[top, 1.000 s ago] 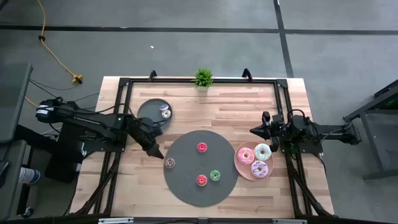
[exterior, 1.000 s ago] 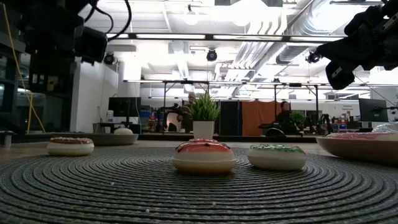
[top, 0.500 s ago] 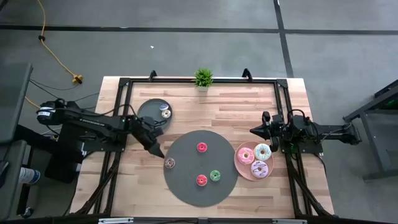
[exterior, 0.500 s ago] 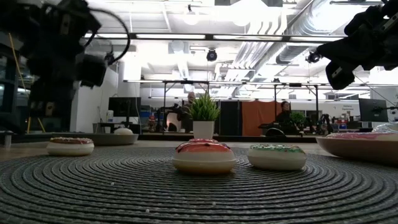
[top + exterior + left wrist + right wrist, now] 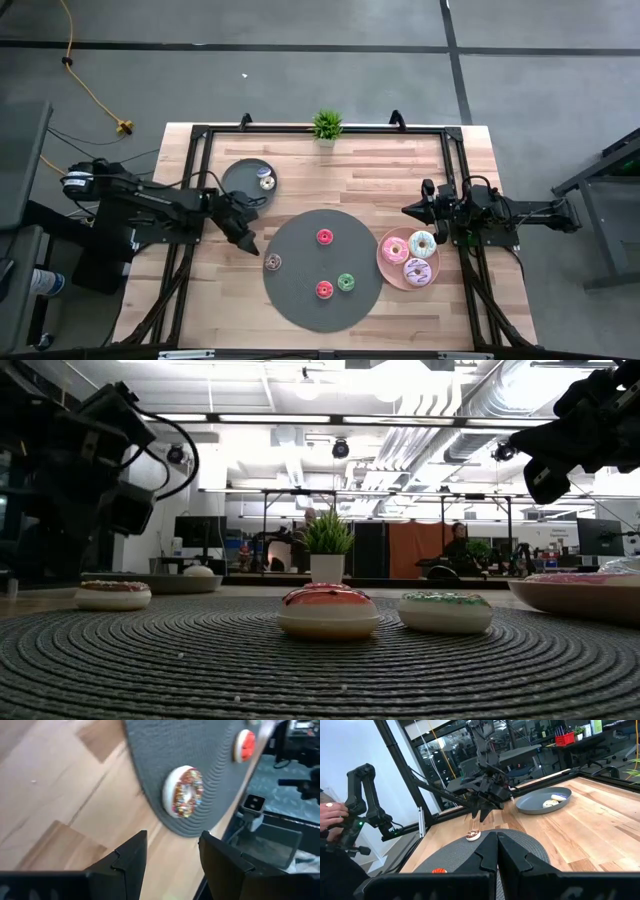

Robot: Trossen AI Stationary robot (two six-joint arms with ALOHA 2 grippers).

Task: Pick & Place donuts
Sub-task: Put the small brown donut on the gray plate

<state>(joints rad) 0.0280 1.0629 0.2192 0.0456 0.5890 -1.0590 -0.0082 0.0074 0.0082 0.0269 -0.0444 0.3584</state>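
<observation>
Left gripper (image 5: 250,246) open above brown donut (image 5: 272,262)

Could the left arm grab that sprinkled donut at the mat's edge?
Probably yes. The left gripper hangs open just beside the sprinkled donut, which lies at the mat's edge with nothing between them.

Both arms are black, built of boxy jointed segments. The left arm (image 5: 150,205) has a round joint housing at its base with a pale ring around it, and thin black cables looping along it. The right arm (image 5: 520,213) is built the same and tapers toward its tip. Each ends in 2 dark, angular fingers (image 5: 127,857) with stepped, matte plastic edges.
</observation>
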